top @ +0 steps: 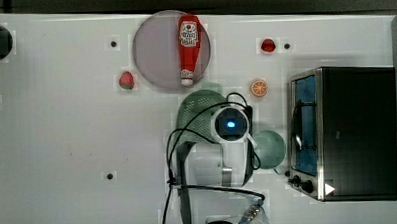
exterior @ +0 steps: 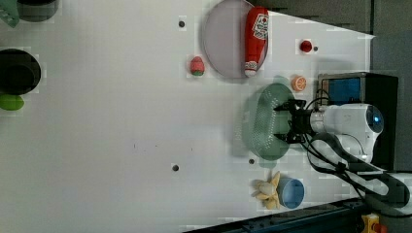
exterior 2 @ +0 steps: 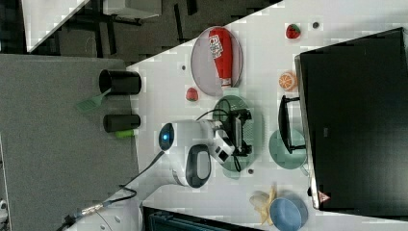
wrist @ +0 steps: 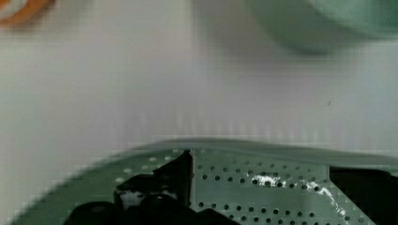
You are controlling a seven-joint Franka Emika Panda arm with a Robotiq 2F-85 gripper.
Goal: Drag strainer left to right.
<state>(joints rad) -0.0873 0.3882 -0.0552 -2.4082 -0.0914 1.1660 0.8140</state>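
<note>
One strainer (exterior: 265, 121) mid-table, just below plate (top: 157, 53) in top view. Pincer (exterior: 283, 122) spread wide inside bowl, gripping nothing. Likely light, stiff, slick plastic; hook or pinch rim wall, drag low to avoid tipping.

White table (top: 62, 147) bearing strainer (top: 194, 112), oven (top: 355, 131)

I count one strainer (exterior: 265, 121), one plate (top: 157, 51), one ketchup bottle (top: 189, 48), one strawberry (top: 127, 80) (top: 268, 45), one orange slice (top: 258, 88), one green cup (top: 271, 148), one blue bowl (exterior: 293, 192), one banana (exterior: 267, 190), one oven (top: 352, 131), two black cups (exterior 2: 120, 82) (exterior 2: 121, 122).
</note>
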